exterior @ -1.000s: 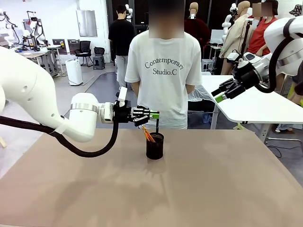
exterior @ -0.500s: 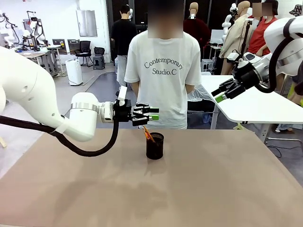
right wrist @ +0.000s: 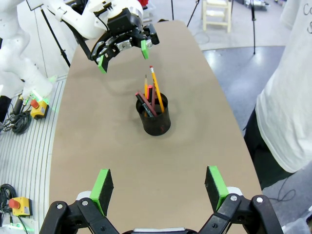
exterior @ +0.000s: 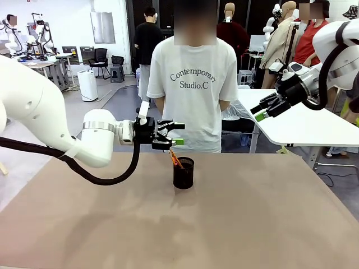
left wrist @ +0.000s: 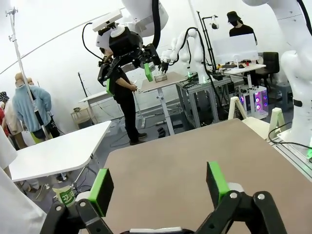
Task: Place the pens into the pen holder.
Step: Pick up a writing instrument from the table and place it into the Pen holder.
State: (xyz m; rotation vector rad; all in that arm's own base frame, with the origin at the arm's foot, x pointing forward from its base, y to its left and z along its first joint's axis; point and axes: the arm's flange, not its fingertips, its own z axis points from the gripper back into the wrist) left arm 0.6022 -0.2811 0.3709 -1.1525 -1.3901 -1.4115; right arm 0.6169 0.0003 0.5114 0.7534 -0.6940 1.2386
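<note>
1. From my remote station I see the left pincer (exterior: 173,137) held level above the brown surface (exterior: 179,224), just up and to the left of the pen holder (exterior: 183,172), its green pads spread wide with nothing between them.

2. The left wrist camera confirms it: the two green-padded fingers (left wrist: 101,191) stand far apart over bare tabletop, holding nothing.

3. The pen holder, a small black mesh cup, stands upright near the middle of the surface, toward the far edge where a person in a white T-shirt (exterior: 193,89) stands.

4. The pens (right wrist: 151,95) are inside the cup and lean out over its rim; from the right wrist camera I count a yellow pencil, an orange one, a reddish one, a black one with a red tip and another dark one.

5. The right pincer (exterior: 259,112) hangs high off to the right, well apart from the cup, over the brown surface; its fingers (right wrist: 102,184) are spread and grip nothing.

6. In the right wrist view the left pincer (right wrist: 123,50) sits just beyond the cup, near the pencil tips but not touching them.
</note>
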